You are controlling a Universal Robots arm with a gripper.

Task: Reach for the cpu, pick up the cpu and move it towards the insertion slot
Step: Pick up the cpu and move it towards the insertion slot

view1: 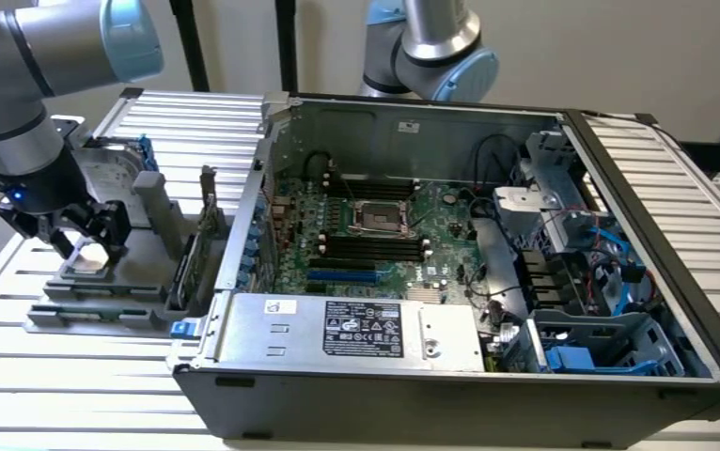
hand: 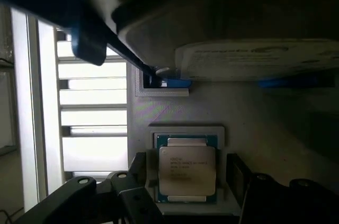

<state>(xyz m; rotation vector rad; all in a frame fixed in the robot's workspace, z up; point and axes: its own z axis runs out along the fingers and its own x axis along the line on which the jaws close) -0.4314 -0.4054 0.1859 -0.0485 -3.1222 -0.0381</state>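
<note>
A pale slatted table (view1: 85, 395) is seen before a plain light wall (view1: 661, 56). An open computer case (view1: 461, 395) is laid on it, and the insertion slot (view1: 379, 218), a shiny metal frame around a dark centre, is set in the motherboard inside. Beside the case, at the exterior view's left, a grey fixture (view1: 97, 305) is placed, well apart from the slot. The cpu (hand: 186, 173) is seated flat in a recess of that fixture, silvery face up. The gripper (view1: 85, 242) is held low over it with the jaws spread wide. One of its fingers (hand: 127, 192) is placed at each side of the chip, and nothing is clamped.
</note>
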